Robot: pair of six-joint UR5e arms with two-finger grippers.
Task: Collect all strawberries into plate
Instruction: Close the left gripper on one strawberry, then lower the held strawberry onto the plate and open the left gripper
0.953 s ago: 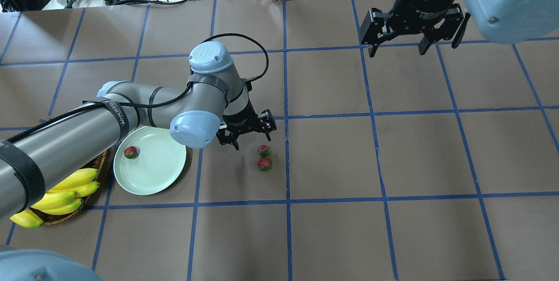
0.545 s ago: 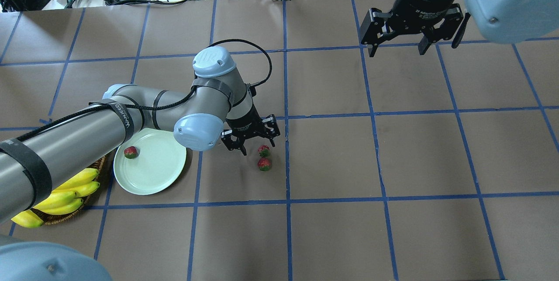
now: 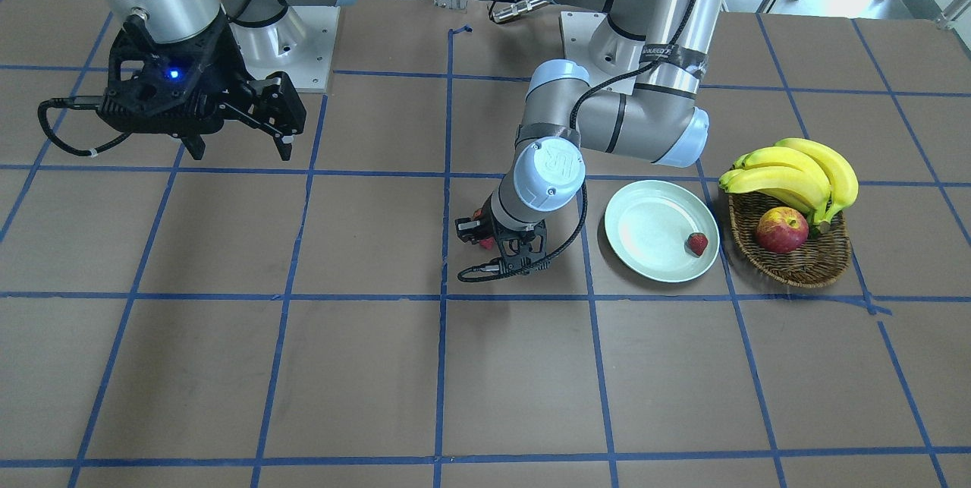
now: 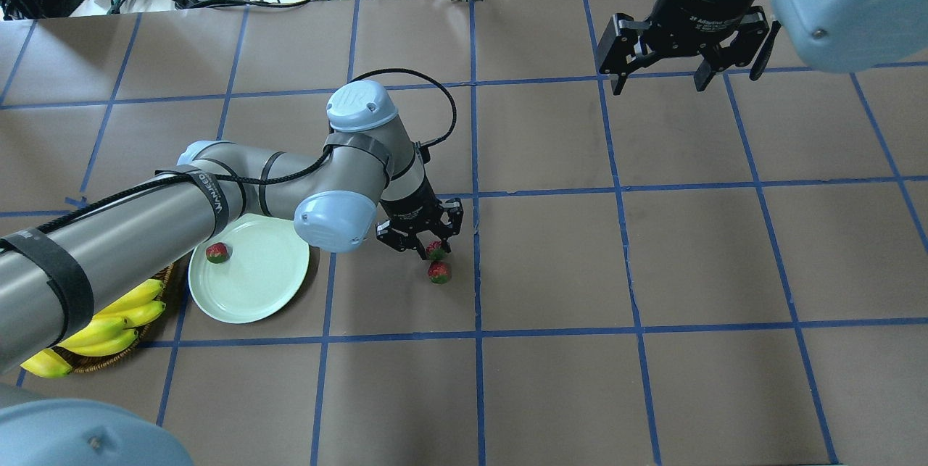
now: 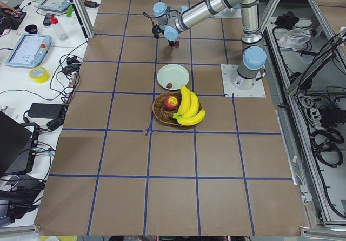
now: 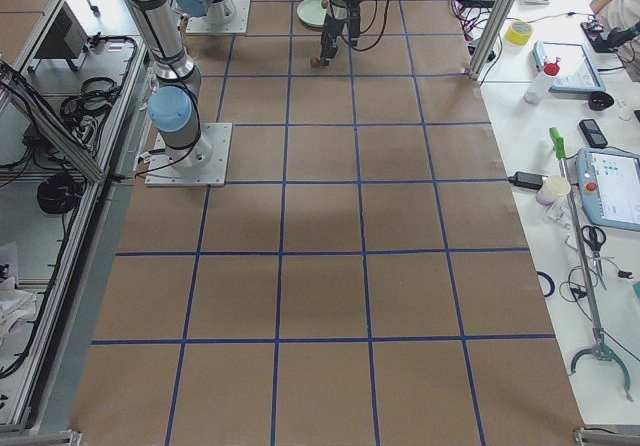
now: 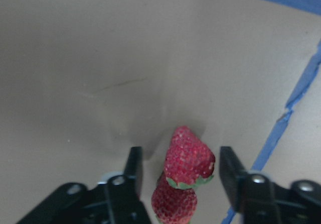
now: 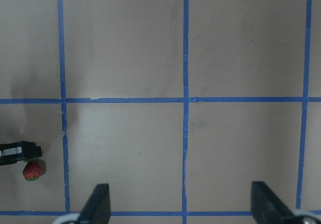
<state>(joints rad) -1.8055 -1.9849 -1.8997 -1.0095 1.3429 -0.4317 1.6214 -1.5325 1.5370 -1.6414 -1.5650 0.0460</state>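
Strawberries lie in two places in the front-facing view. The plated strawberry (image 3: pixel 697 244) sits near the rim of the mint plate (image 3: pixel 645 224), on the side toward the wicker basket (image 3: pixel 789 266) that holds an apple (image 3: pixel 782 231) and bananas (image 3: pixel 796 168). The left tool (image 3: pixel 499 244) hangs low over the desk (image 3: pixel 303 366) just beside the plate, and its fingers show below its wrist. The right tool (image 3: pixel 241 145) hovers well apart, its jaws spread wide.

From overhead, the left tool (image 4: pixel 429 246) points down at the bracketed strawberry (image 4: pixel 436 251), with the loose strawberry (image 4: pixel 438 272) just beside it on the robot's side. The plated strawberry (image 4: pixel 217 253) rests at the plate's (image 4: pixel 254 288) edge. The right tool (image 4: pixel 656 80) stays wide and holds nothing.

Seen from the left end, the plate (image 5: pixel 175 74) lies between the far left tool and the basket (image 5: pixel 161 111).

From the right end, a red berry shows on the desk below the far arm, but it is too small to say which one it is.

At the left wrist, the bracketed strawberry (image 7: pixel 189 155) stands between the two fingers (image 7: pixel 133 164). The jaws are parted around it, with a clear gap on one side. The loose strawberry (image 7: pixel 174 205) touches its green top.

At the right wrist, the fingers (image 8: pixel 98 202) are far apart over bare desk (image 8: pixel 125 48), and the loose strawberry (image 8: pixel 32 171) shows at the left edge.
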